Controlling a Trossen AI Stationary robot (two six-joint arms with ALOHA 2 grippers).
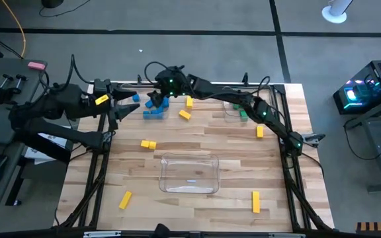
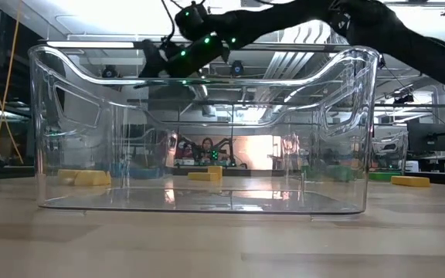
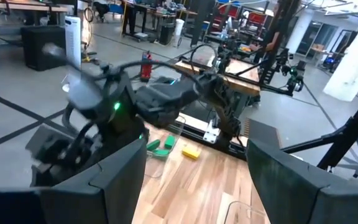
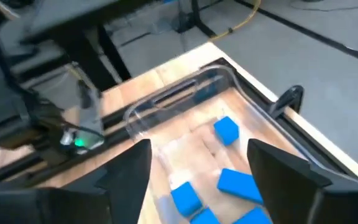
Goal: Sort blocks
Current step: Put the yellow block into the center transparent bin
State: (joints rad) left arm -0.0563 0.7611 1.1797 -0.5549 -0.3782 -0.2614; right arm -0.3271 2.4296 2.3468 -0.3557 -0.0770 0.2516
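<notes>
Blue blocks (image 1: 155, 110) lie in a clear bin at the table's far left; the right wrist view shows the same blue blocks (image 4: 227, 131) on the floor of that bin (image 4: 185, 87). My right gripper (image 1: 157, 94) (image 4: 201, 149) reaches across the far edge and hangs open above them, holding nothing. Green blocks (image 1: 241, 111) lie in a clear bin at the far right. Several yellow blocks (image 1: 148, 144) are scattered flat on the wood. My left gripper (image 1: 126, 107) (image 3: 196, 143) is open and empty at the far left, just left of the blue blocks.
A large clear bin (image 1: 189, 173) (image 2: 207, 131) stands at the table's near middle. Loose yellow blocks lie near the far edge (image 1: 189, 102), at the right (image 1: 260, 131) and along the near edge (image 1: 125, 199) (image 1: 255, 201). The right arm (image 2: 207, 42) spans the far side.
</notes>
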